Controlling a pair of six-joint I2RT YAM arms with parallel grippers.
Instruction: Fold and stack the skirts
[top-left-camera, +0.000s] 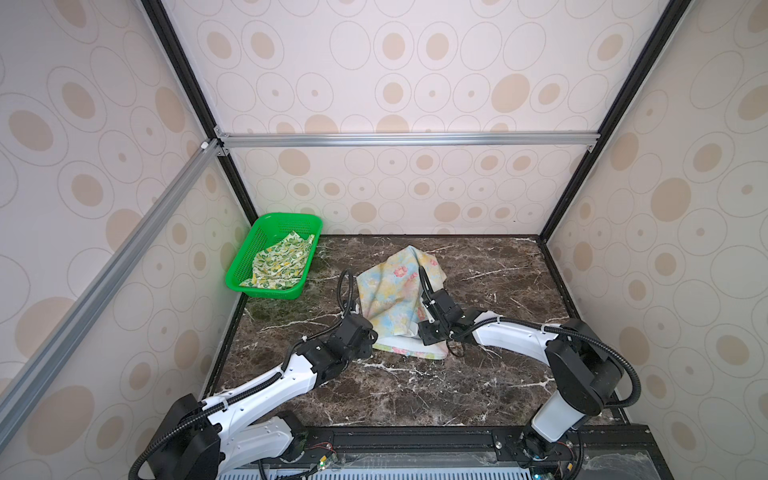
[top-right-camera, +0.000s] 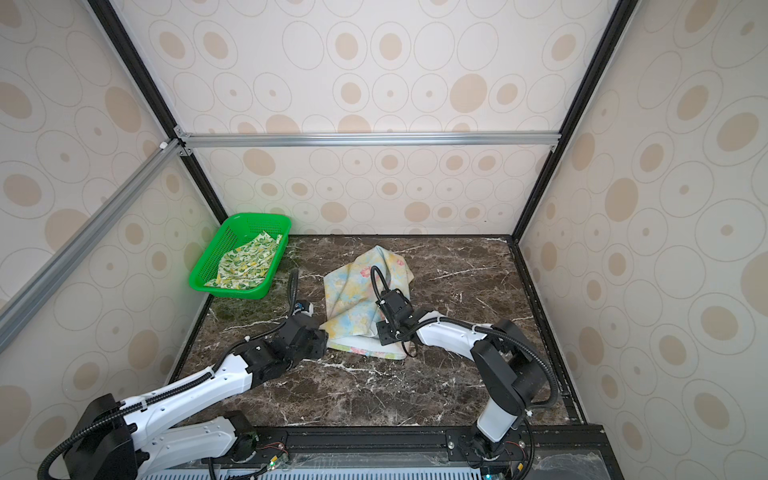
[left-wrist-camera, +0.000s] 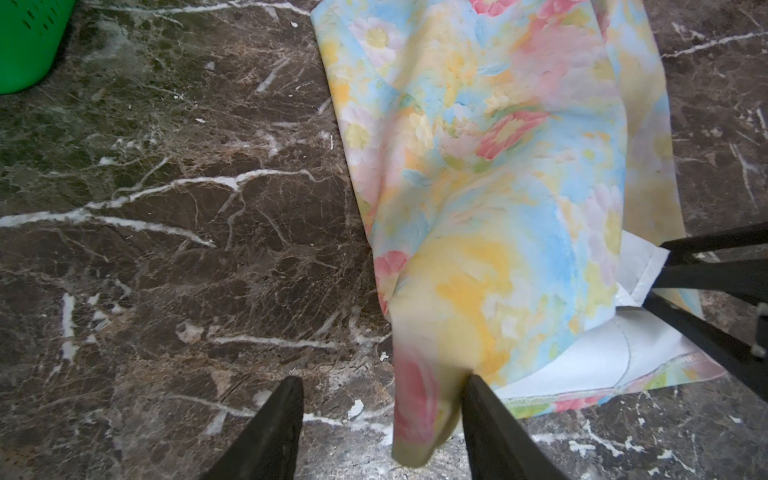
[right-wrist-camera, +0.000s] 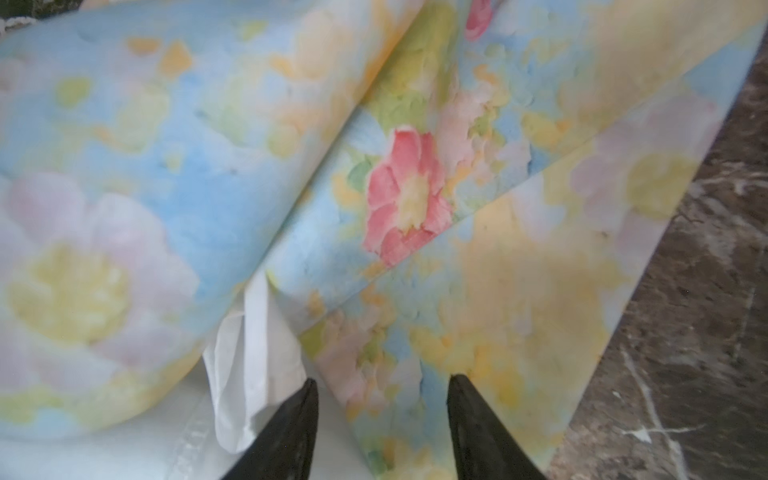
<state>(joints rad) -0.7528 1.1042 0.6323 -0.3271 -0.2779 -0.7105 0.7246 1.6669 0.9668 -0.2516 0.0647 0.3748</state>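
Note:
The pastel blue-yellow skirt (top-left-camera: 395, 299) (top-right-camera: 357, 295) with pink flowers lies crumpled mid-table, white lining showing at its near edge. My left gripper (left-wrist-camera: 382, 380) (top-left-camera: 371, 336) is at its near left corner. It is open, with a raised flap of that skirt (left-wrist-camera: 415, 395) between the jaws, against one finger. My right gripper (right-wrist-camera: 383, 378) (top-left-camera: 428, 332) is open low over the same skirt's near right part, cloth (right-wrist-camera: 415, 199) and white lining (right-wrist-camera: 253, 353) beneath it. The cream lemon-print skirt (top-left-camera: 282, 262) (top-right-camera: 249, 262) lies in the basket.
A green mesh basket (top-left-camera: 286, 218) (top-right-camera: 257, 217) stands at the back left corner of the dark marble table (top-left-camera: 415, 395). Patterned walls with black and aluminium frame rails enclose the table on three sides.

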